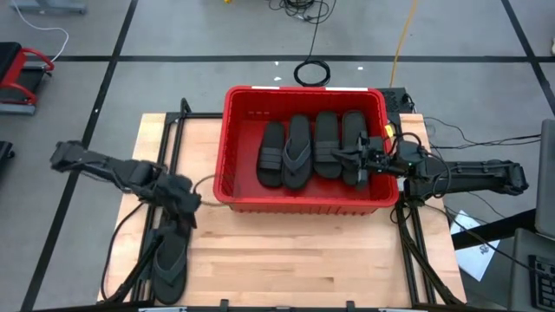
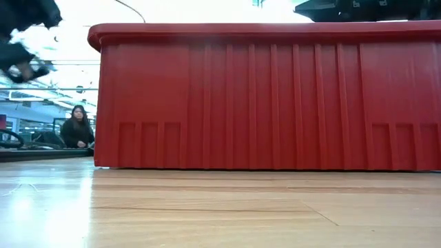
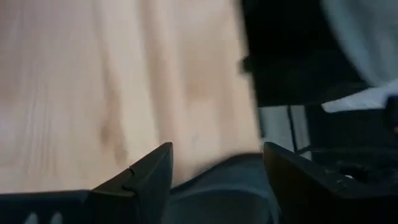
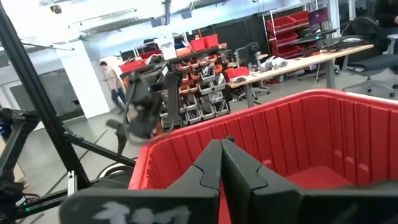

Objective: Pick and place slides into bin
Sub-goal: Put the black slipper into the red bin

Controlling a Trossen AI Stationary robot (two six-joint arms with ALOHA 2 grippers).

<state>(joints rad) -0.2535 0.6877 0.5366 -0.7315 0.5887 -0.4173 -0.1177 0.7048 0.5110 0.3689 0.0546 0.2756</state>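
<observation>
- Table (image 1: 295,247): pale wood, carries the bin toward its far side; bare boards in the low view's foreground.
- Bin (image 1: 305,204): red, ribbed walls, rolled rim; fills most of the low view (image 2: 275,96); far rim and inner wall in the right wrist view (image 4: 298,124).
- Slides in bin: four lying side by side, long axes running front to back; ribbed-strap one at left (image 1: 272,156), thong one (image 1: 298,152) touching it, another strapped one (image 1: 327,146), and the rightmost (image 1: 352,139) partly under the right pincer.
- Slides on table: two (image 1: 171,260) near the front-left corner, close together, lying lengthwise; upper ends hidden under the left pincer.
- Left arm: reaches in from the left edge; left pincer (image 1: 182,201) sits above the far ends of the two table slides, just beside the bin's left wall. In the left wrist view, fingers (image 3: 152,171) spread apart, nothing between them, dark slide surface (image 3: 217,186) below.
- Right arm: comes in over the bin's right rim; right pincer (image 1: 357,159) hangs above the rightmost slide in the bin. In the right wrist view, fingers (image 4: 208,168) pressed together, gripping nothing.
- Person (image 2: 76,127): seated in the room beyond the table, low view's left.
</observation>
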